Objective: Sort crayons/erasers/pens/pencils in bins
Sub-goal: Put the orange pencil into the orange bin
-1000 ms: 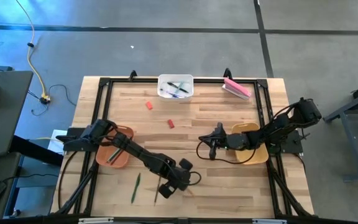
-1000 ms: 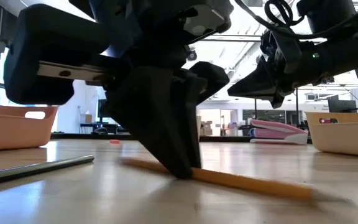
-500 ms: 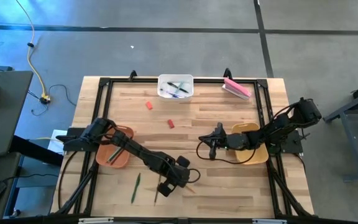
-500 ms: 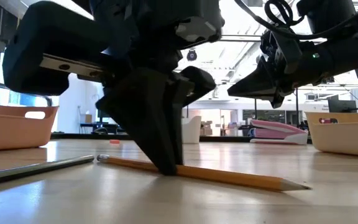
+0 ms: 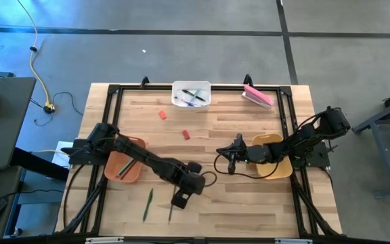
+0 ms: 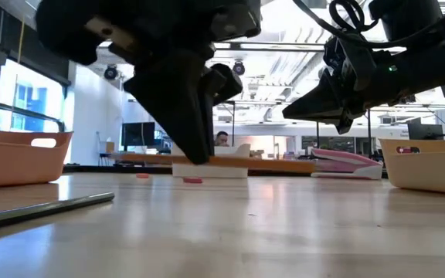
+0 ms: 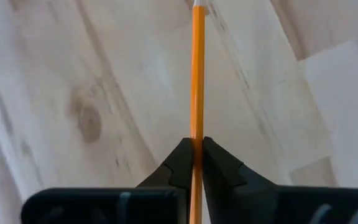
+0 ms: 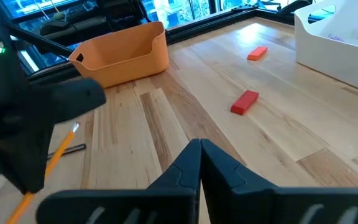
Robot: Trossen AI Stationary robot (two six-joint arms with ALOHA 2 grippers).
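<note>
My left gripper (image 5: 180,198) hangs over the table's near middle, shut on an orange pencil (image 6: 269,163) that floats level above the wood; the pencil also shows in the left wrist view (image 7: 196,74). A green pencil (image 5: 147,203) and another thin stick (image 5: 170,213) lie flat on the table beside it. Two red crayons (image 5: 162,114) (image 5: 186,135) lie farther back. The orange bin (image 5: 124,166) sits at the left and the white bin (image 5: 191,95), holding pens, at the far edge. The yellow bin (image 5: 276,166) lies under my right arm. My right gripper (image 8: 199,149) waits shut at centre right. My left gripper pinches the orange pencil's shaft (image 7: 196,134) between its two fingers, off its middle. The fingers (image 6: 195,143) come from above, slanting down, and lie across the pencil. The pencil is lifted clear of the table and hangs about level.
A pink block (image 5: 258,95) lies at the far right by the black frame (image 5: 117,91) that rims the table. Bare wood stretches between the crayons and my left gripper. My right arm lies over the yellow bin.
My left gripper has risen from the table and rolled a little. The orange pencil, which lay on the wood under the fingers, swung about there and has been lifted clear, now level. My right arm has kept still.
</note>
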